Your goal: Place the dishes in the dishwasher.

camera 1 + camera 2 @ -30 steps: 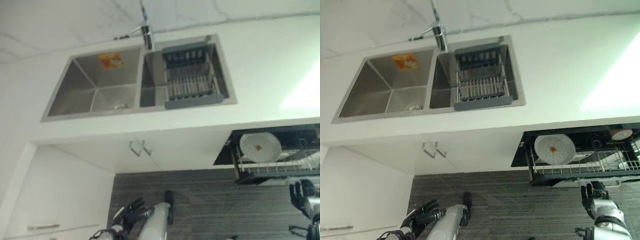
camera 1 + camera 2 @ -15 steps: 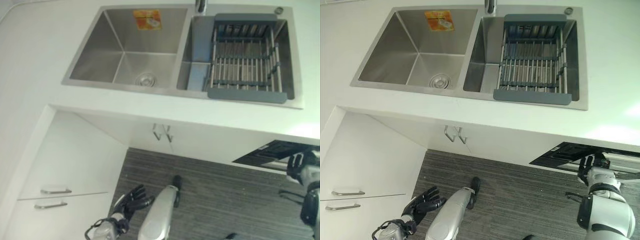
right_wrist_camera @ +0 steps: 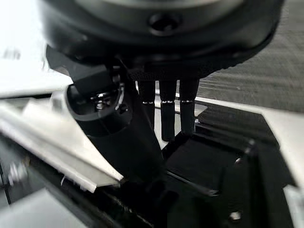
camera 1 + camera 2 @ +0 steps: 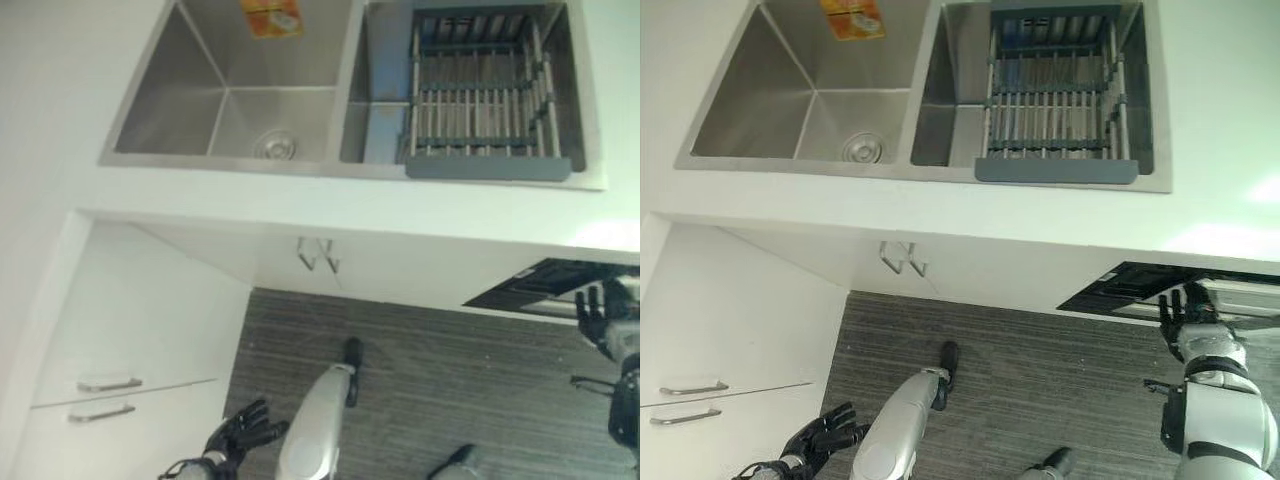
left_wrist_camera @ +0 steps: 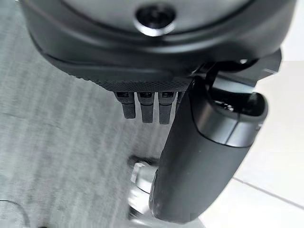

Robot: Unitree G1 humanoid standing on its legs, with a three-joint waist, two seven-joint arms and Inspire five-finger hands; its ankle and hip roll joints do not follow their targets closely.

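Right hand [image 4: 1185,318] is reaching up at the right of the scene, fingers [image 3: 167,116] straight and only starting to spread and holding nothing, its fingertips lying just at the dark opening of the dishwasher [image 4: 1127,290] under the white countertop [image 4: 1200,120]. No dish is resting in either hand, and whatever is sitting inside the dishwasher is staying hidden from the head views, so where the dishes are cannot be told. Left hand [image 4: 820,440] is hanging low at the near left, over the grey striped floor [image 4: 1040,380], with its fingers [image 5: 147,107] loosely extended and nothing in them. Farther off, a steel double sink [image 4: 190,110] is sitting in the countertop, its left basin bearing an orange sticker [image 4: 272,17] and its right basin carrying a grey drainer rack [image 4: 1055,100]. White cabinet drawers [image 4: 130,330] with metal handles are standing at the near left
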